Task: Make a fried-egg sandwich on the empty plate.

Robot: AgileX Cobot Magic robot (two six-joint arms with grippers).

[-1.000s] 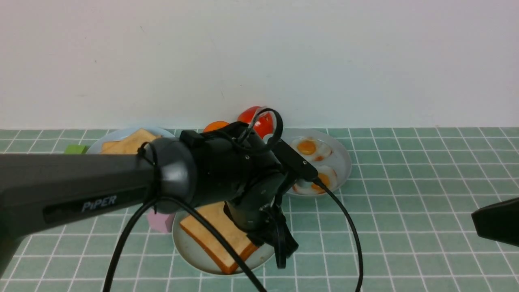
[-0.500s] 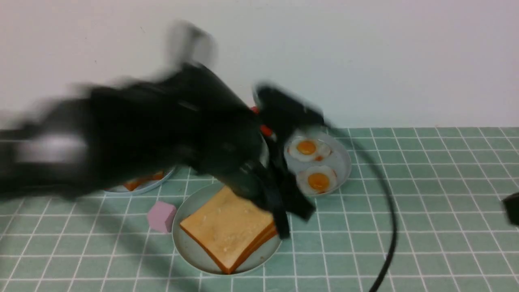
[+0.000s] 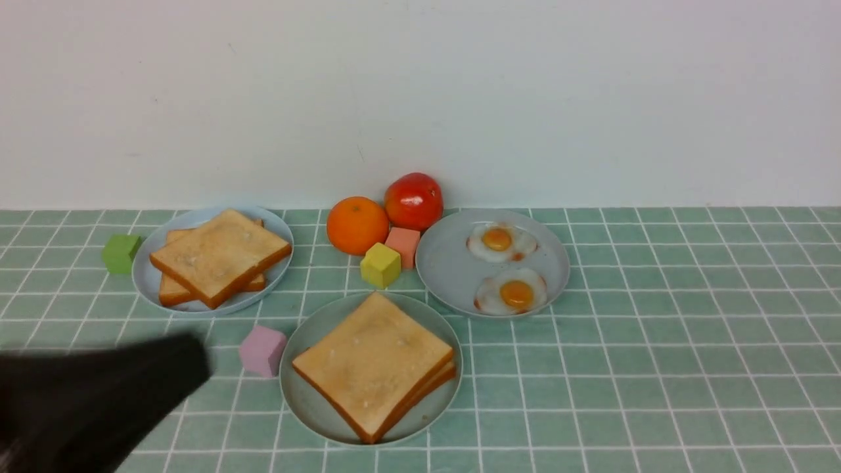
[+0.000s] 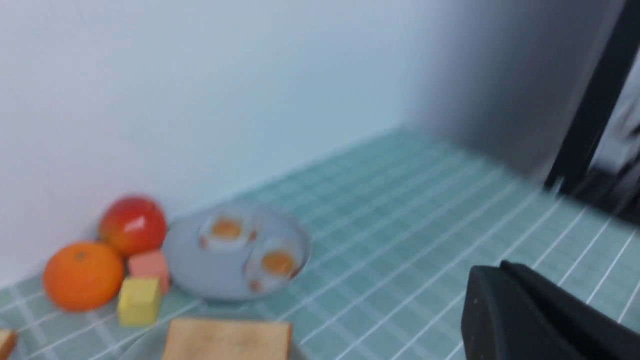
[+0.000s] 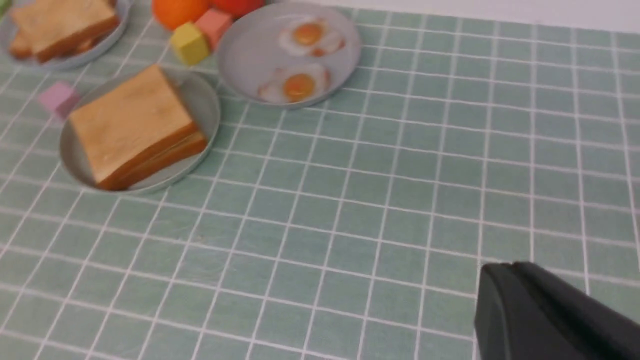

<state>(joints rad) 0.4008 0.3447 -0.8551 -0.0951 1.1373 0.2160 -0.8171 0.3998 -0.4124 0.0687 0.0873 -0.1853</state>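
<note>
The pale green plate (image 3: 309, 407) sits front and centre, holding two stacked toast slices (image 3: 371, 361). No egg shows between the slices (image 5: 130, 120). Two fried eggs (image 3: 497, 240) (image 3: 516, 293) lie on a grey-blue plate (image 3: 447, 263) behind it to the right. My left arm (image 3: 105, 394) is a dark blur at the lower left, clear of the plates. In the left wrist view my left gripper (image 4: 499, 267) is shut and empty above the tiles. My right gripper (image 5: 510, 267) is shut and empty, well to the right of the plates and out of the front view.
A third plate (image 3: 148, 279) with two more toasts (image 3: 220, 259) is at the back left. An orange (image 3: 357, 225), a red fruit (image 3: 414, 200), and yellow (image 3: 380, 265) and salmon (image 3: 403, 244) cubes stand by the wall. A green cube (image 3: 120, 253) and a pink cube (image 3: 263, 351) lie on the left.
My left arm swung away from above the centre plate to the lower left, and its jaws went shut. The top toast stayed on the plate. The right gripper slid out of the front view.
</note>
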